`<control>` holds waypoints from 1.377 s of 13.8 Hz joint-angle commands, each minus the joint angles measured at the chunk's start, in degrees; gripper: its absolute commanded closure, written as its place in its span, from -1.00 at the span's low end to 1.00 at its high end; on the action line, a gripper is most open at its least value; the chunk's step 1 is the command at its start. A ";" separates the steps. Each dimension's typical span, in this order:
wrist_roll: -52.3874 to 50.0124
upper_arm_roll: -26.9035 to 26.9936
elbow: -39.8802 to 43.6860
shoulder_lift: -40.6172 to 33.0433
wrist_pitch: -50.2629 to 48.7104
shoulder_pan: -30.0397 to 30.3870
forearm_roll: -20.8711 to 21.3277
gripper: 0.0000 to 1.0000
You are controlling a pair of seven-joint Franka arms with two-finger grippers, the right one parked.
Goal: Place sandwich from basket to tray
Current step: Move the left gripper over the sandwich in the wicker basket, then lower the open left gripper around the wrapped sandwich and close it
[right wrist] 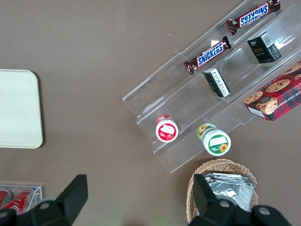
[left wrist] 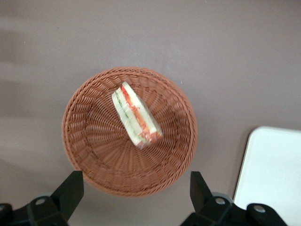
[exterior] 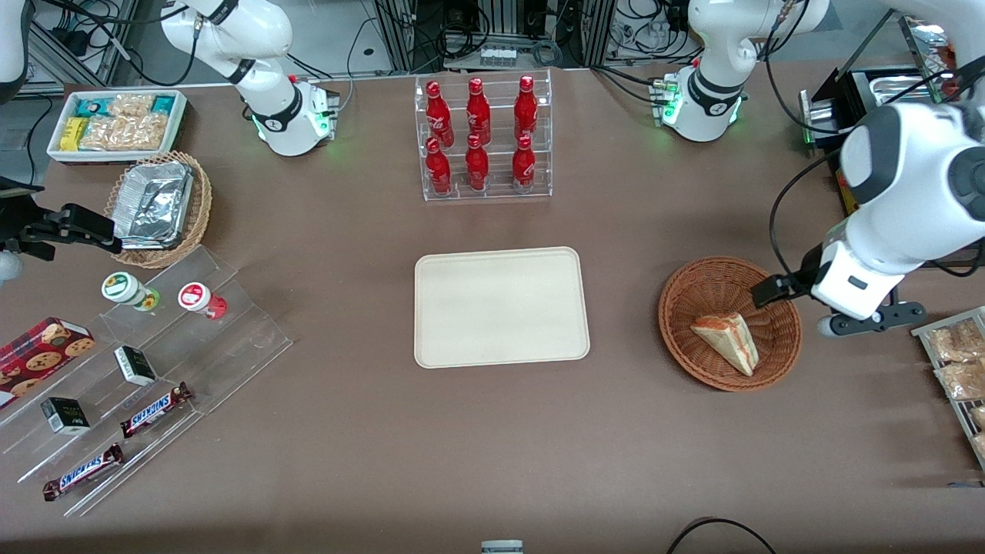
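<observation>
The sandwich (exterior: 727,338), a pale bread wedge with orange-red and green filling, lies in the round reddish-brown basket (exterior: 692,308) toward the working arm's end of the table. The cream tray (exterior: 500,308) sits mid-table beside the basket and holds nothing. My left gripper (exterior: 777,291) hovers above the basket's rim on the working arm's end, well clear of it. In the left wrist view the gripper (left wrist: 135,192) is open wide and empty, over the basket's (left wrist: 94,141) edge, with the sandwich (left wrist: 136,120) at the basket's middle and a corner of the tray (left wrist: 275,174) beside it.
A clear rack of red bottles (exterior: 485,138) stands farther from the front camera than the tray. A wire rack of bagged snacks (exterior: 954,362) lies at the working arm's end near the basket. A clear stepped display with candy bars (exterior: 154,408) lies toward the parked arm's end.
</observation>
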 commanded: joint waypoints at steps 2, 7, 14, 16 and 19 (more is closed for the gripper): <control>-8.41 -0.22 -8.66 -1.24 10.51 -0.35 0.39 -1.00; -10.70 -0.13 -13.68 1.04 19.58 -0.17 0.30 -1.00; -15.98 -0.13 -18.69 5.61 31.45 -0.17 0.30 -1.00; -16.16 -0.13 -18.69 6.93 32.33 -0.26 0.30 -1.00; -16.16 -0.13 -18.78 8.25 33.83 -0.17 0.30 -1.00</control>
